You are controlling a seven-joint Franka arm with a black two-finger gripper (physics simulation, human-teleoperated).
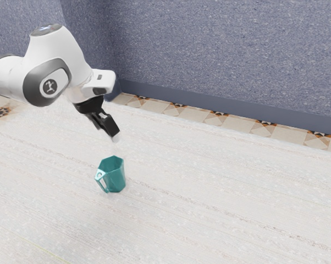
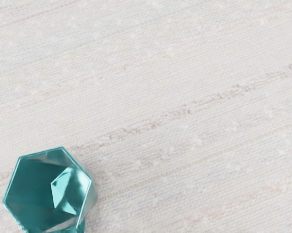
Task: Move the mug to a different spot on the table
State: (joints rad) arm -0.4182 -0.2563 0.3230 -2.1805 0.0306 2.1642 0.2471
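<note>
Hovering jaws above upright teal mug (image 1: 111, 174) on table (image 1: 226, 192), not touching; released or clenched: cannot tell

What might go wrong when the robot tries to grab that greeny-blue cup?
The teal faceted mug stands upright, with the black gripper hanging higher, not touching it. Coming down off-centre, the gripper might knock the rim and tip the mug over. Its shiny slanted sides might also slip from a grasp.
</note>
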